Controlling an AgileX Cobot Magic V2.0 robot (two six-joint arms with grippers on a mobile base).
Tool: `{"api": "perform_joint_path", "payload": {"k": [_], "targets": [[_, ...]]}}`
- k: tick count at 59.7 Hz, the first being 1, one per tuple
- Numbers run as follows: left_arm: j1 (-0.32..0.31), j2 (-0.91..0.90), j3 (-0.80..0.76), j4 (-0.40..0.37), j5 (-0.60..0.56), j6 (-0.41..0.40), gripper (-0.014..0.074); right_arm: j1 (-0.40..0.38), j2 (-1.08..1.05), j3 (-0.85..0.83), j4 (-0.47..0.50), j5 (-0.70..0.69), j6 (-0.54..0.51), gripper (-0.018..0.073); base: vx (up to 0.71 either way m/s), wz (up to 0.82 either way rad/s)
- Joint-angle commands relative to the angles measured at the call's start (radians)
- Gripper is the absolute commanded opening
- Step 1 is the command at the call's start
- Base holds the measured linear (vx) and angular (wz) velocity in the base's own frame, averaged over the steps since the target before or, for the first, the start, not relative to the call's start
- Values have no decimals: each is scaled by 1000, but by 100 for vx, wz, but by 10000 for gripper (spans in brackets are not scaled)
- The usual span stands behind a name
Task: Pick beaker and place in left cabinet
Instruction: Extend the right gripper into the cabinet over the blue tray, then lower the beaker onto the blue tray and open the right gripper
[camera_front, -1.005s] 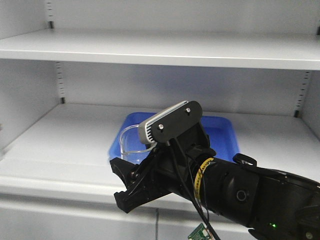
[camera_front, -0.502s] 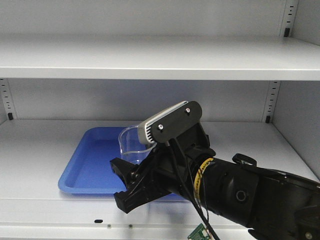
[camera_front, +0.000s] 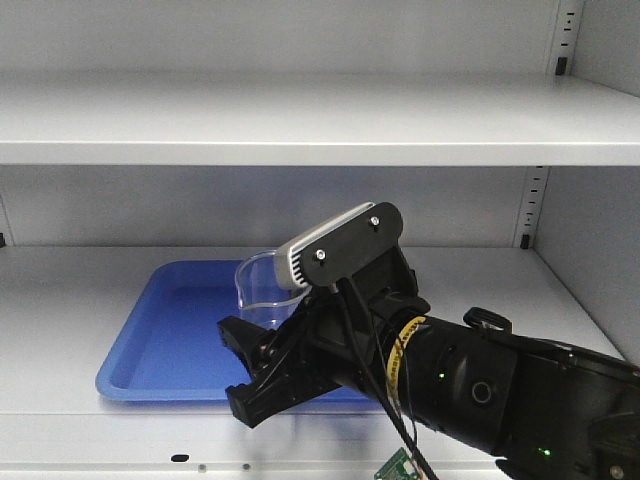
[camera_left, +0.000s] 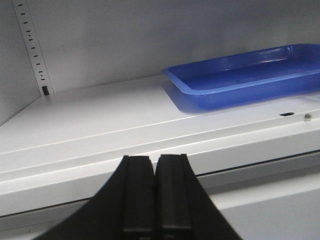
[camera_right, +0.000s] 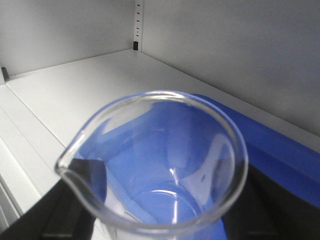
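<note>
Closest in, my left gripper (camera_left: 152, 195) has its two black fingers pressed flat together with nothing between them. It hangs low in front of the shelf lip, out of the way, since this job needs only one arm.

My right gripper (camera_front: 245, 370) carries the small clear glass beaker (camera_front: 262, 285) with the pour spout at its rim. In the right wrist view the dark fingers (camera_right: 60, 212) flank the glass on both sides below the rim. The pads' contact is hidden behind the glass wall, so I judge rather than see that the hold is firm. The beaker is roughly upright, mouth up, which suits setting it down on its base.

It sits in the air over the front part of a shallow blue plastic tray (camera_front: 160, 340). The tray rests on the lower shelf (camera_front: 60, 300) of the light grey metal cabinet (camera_front: 300, 200), towards the front edge. A rimmed tray is a sensible landing spot, because glass set inside it cannot roll off the shelf. I judge the carry nearly done, with lowering and letting go the step ahead.

Behind the tray is the plain back wall, with a slotted upright (camera_front: 530, 205) at the right corner. The upper shelf (camera_front: 300, 120) spans overhead, well above the rim, so there is room to lower without striking it.
</note>
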Motion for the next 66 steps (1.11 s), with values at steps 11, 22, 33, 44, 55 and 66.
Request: {"api": "perform_joint_path", "payload": {"k": [11, 22, 33, 44, 55, 66], "targets": [[-1, -19, 16, -3, -75, -3, 1, -4, -38, -38, -6, -89, -2, -1, 0, 0], [-1, -19, 16, -3, -75, -3, 1, -4, -35, -38, -3, -89, -2, -1, 0, 0], [-1, -19, 16, -3, -75, -3, 1, -8, 15, -46, 4, -13, -2, -1, 0, 0], [-1, -19, 16, -3, -75, -3, 1, -60, 126, -130, 7, -2, -1, -1, 0, 0], [-1, -19, 16, -3, -75, -3, 1, -104, 261, -252, 22, -16, 2, -1, 0, 0], [-1, -19, 16, -3, -75, -3, 1, -123, 393, -379, 20, -17, 2, 0, 0, 0]]}}
